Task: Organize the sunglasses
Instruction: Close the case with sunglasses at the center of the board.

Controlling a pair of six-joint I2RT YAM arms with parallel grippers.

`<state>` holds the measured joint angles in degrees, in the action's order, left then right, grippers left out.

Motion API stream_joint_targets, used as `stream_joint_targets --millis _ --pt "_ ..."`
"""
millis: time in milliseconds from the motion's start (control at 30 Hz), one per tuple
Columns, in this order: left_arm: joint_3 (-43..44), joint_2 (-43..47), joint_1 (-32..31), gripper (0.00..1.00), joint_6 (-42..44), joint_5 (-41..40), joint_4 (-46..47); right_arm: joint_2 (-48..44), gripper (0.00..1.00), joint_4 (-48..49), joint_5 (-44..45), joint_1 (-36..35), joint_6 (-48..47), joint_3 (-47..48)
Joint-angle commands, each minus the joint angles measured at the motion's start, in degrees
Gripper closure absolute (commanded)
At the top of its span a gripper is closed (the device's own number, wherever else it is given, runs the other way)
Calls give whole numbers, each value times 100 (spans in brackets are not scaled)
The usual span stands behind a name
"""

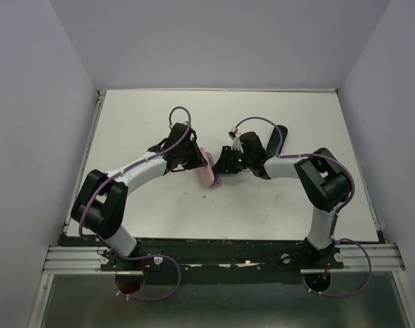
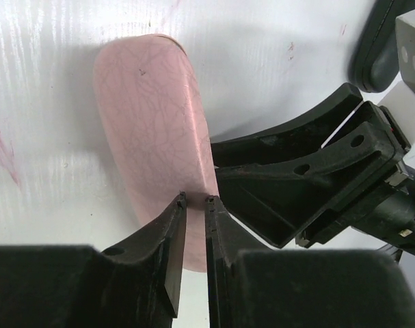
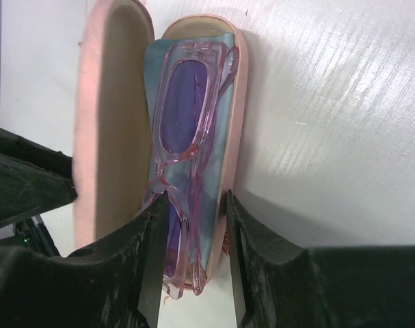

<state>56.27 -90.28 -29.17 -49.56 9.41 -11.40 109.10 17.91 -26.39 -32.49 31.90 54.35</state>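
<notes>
Right gripper (image 3: 195, 198): half-wide, straddling the middle of the pink-purple sunglasses (image 3: 186, 102); whether it presses them I cannot tell.
Left gripper (image 2: 195, 200): narrow, tips at the rim of the pink case (image 2: 152, 123); a pinch cannot be confirmed.
Sunglasses: lying lengthwise in the open case, on a light blue cloth (image 3: 217, 137).
Done: this pair looks seated.
Remaining: the lid is not shut; the orange pair is out of view.
Around: a black case (image 2: 378, 48) lies on the desk (image 1: 296, 198) nearby.
In the way: both grippers crowd the middle of the case.
</notes>
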Motion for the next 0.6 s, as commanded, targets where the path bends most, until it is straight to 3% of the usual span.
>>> stream_joint_targets --millis 0,567 --pt "173 -446 -177 77 69 -299 -468 103 56 274 -226 -29 114 -91" --pt "815 -1211 -370 81 298 -440 -1048 -556 51 1004 -613 796 1187 -767"
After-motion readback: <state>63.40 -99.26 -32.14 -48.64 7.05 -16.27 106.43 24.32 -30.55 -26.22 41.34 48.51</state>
